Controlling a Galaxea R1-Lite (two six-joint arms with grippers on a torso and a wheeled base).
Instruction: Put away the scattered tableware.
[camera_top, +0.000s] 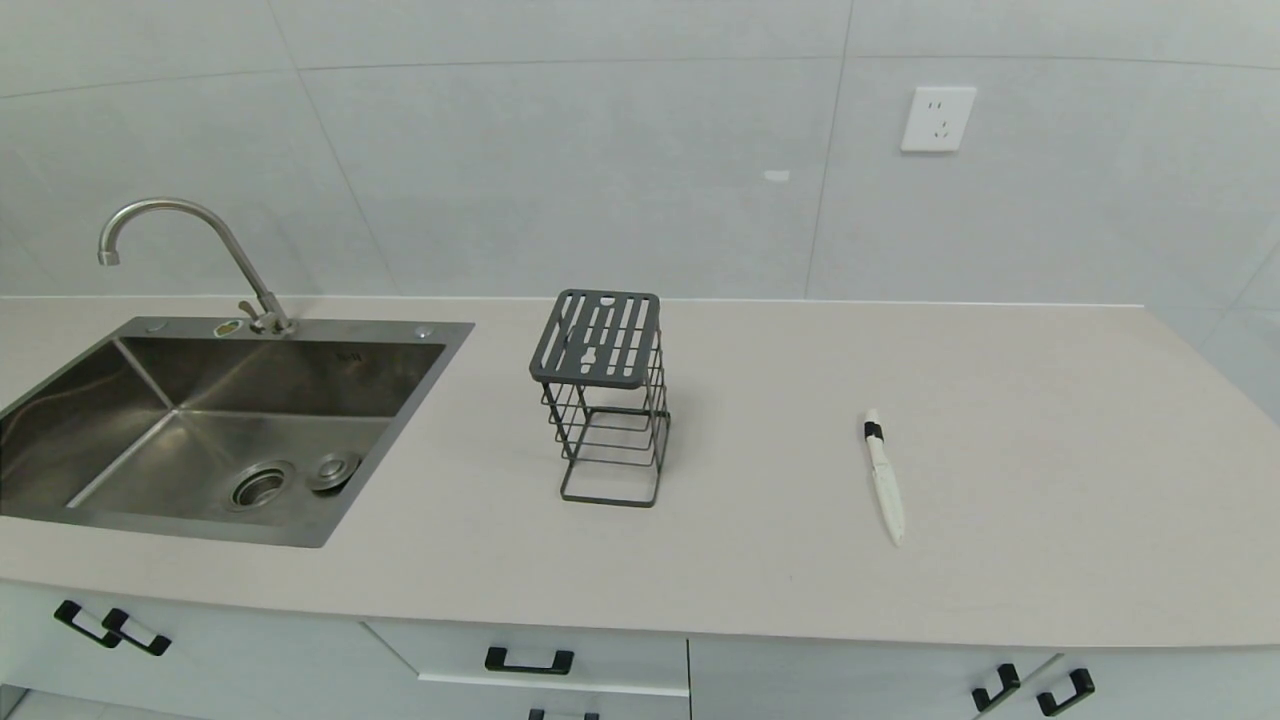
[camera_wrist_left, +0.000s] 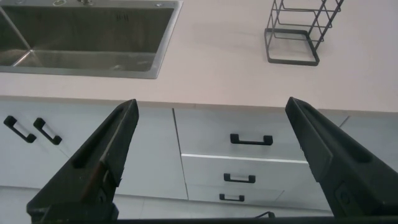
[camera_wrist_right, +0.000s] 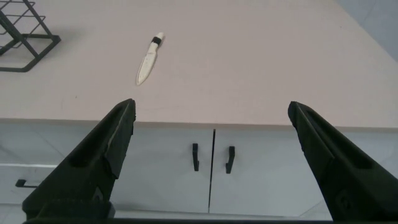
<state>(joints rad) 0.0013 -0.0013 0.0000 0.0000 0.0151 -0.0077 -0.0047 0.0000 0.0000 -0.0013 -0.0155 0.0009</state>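
On beige countertop (camera_top: 1000, 400), white black-banded knife (camera_top: 883, 475) lies right of dark wire rack (camera_top: 605, 395); your left gripper (camera_wrist_left: 211, 102), right gripper (camera_wrist_right: 210, 104) gape wide.

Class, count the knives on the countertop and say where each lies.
1. The white knife lies flat on the countertop, right of the wire rack and apart from it. The rack looks empty.

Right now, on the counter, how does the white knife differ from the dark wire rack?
The knife is white with a black band; the rack is dark grey. The knife lies flat; the rack stands upright. The knife is slim and solid; the rack is an open wire frame with a slotted top. Both rest on the pale counter, apart from each other.
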